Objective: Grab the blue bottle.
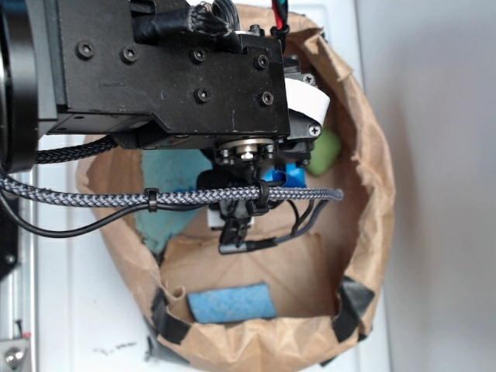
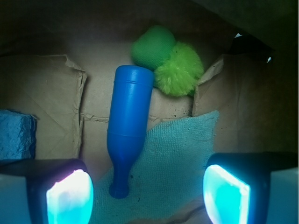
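Inside the brown paper bag (image 1: 364, 155), the blue bottle (image 2: 127, 126) lies on its side on the bag's floor, its narrow neck and cap toward the near edge of the wrist view and its flat base at the far end. The neck rests on the left edge of a teal cloth (image 2: 180, 158), and the base touches a green ball (image 2: 153, 46) that sits against a fuzzy lime pompom (image 2: 180, 72). The end effector (image 2: 149, 193) hangs above with its fingers (image 2: 70, 198) spread wide and nothing between them; the bottle's neck lies between the two pads, nearer the left one. A light-blue sponge (image 2: 16, 135) rests at far left.
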Controlling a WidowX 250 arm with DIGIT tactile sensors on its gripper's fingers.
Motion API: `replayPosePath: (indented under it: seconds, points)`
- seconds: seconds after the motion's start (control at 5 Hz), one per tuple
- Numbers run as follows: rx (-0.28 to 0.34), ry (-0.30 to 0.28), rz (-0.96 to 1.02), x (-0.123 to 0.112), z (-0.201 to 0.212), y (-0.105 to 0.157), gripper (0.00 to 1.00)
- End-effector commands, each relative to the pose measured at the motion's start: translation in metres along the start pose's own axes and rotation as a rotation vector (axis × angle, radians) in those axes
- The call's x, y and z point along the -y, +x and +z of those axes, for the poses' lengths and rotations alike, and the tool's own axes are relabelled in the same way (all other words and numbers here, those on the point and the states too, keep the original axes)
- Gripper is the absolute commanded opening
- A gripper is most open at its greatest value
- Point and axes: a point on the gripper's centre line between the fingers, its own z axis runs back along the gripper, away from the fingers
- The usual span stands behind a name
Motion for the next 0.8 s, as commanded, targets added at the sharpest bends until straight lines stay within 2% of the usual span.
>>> replayPosePath:
  seconds: [0.0,0.4,0.6]
  points:
    - [0.036,0.007,0.011,-0.006,0.010,0.006,1.00]
    - [0.084,0.052,0.011,0.018,-0.042,0.010,1.00]
    - [0.067,0.046,0.001,0.030,-0.065,0.020,1.00]
